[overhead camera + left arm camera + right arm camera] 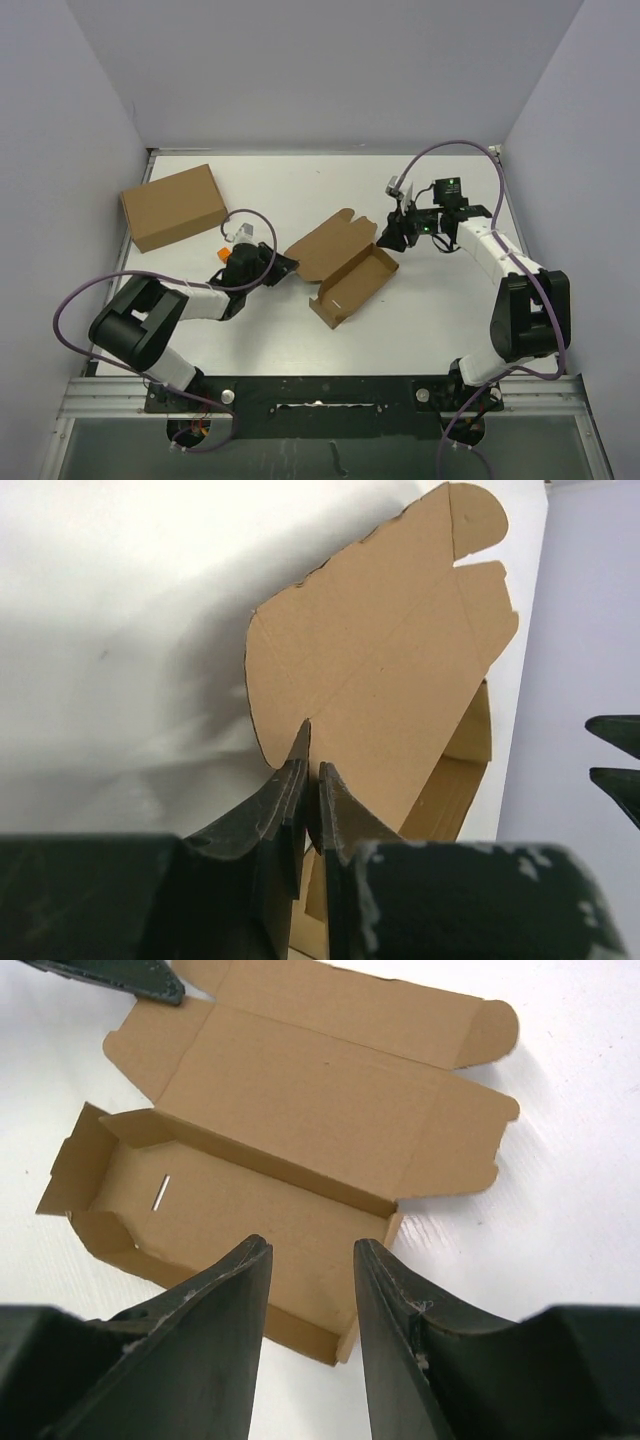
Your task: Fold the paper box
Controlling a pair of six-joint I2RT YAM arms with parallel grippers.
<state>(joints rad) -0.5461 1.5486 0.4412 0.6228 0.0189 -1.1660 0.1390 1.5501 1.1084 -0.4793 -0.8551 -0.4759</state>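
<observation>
The paper box (345, 268) lies part-folded mid-table: a tray with raised walls at the front and an open lid with rounded tabs behind it. My left gripper (287, 264) is at the lid's left corner; in the left wrist view (312, 762) its jaws are closed on the edge of the lid (380, 660). My right gripper (392, 238) is open and empty, hovering just above the tray's right end. In the right wrist view (310, 1255) the tray floor (230, 1210) shows between its fingers.
A larger plain cardboard box (173, 206) sits at the back left. A tiny orange cube (223, 253) lies beside my left wrist. White walls enclose the table on three sides. The right gripper's fingers (615, 755) show at the right edge of the left wrist view.
</observation>
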